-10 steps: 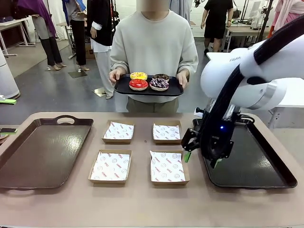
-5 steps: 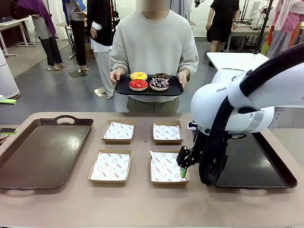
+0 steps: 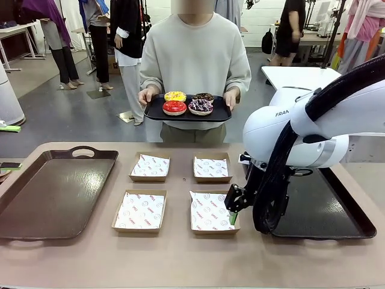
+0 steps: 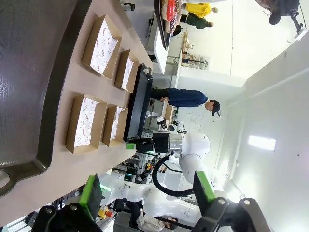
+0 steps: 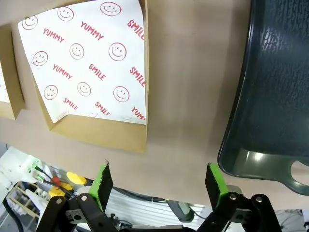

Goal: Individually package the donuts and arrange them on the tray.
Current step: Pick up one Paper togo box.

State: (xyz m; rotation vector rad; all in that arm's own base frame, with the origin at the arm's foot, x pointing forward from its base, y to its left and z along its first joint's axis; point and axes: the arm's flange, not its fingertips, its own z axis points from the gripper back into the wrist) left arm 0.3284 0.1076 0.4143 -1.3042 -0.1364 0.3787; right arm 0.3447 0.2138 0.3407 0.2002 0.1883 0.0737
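Front view, upper centre: a person stands at the far side of the bench [image 3: 180,259] and holds a small black tray [image 3: 220,114] with both hands, above the bench and not on it. All four donuts sit on it:
- yellow donut [image 3: 175,96], back left
- chocolate donut [image 3: 204,97], back right
- red donut [image 3: 175,107], front left
- purple-white donut [image 3: 201,106], front right

The pairs look to be touching or nearly so.

Four open cardboard boxes with printed paper liners form a two-by-two grid mid-frame on the bench: far-left box [image 3: 150,167], far-right box [image 3: 211,168], near-left box [image 3: 139,211], near-right box [image 3: 213,211]. All have liner only inside.

A big brown tray [image 3: 54,192] lies at frame left and a big dark tray [image 3: 325,211] at frame right. Both show bare surface.

The right arm comes in from frame right. The right claw [image 3: 231,211] hangs low at the right edge of the near-right box. In the right wrist view its jaws are released and spread wide with nothing between them. Bare bench lies below, with the box at upper left and the dark tray's corner at right.

The left claw [image 4: 147,191] is in the left wrist view, bottom of frame. It is released, green pads well apart and empty, looking out over the brown tray and the boxes.
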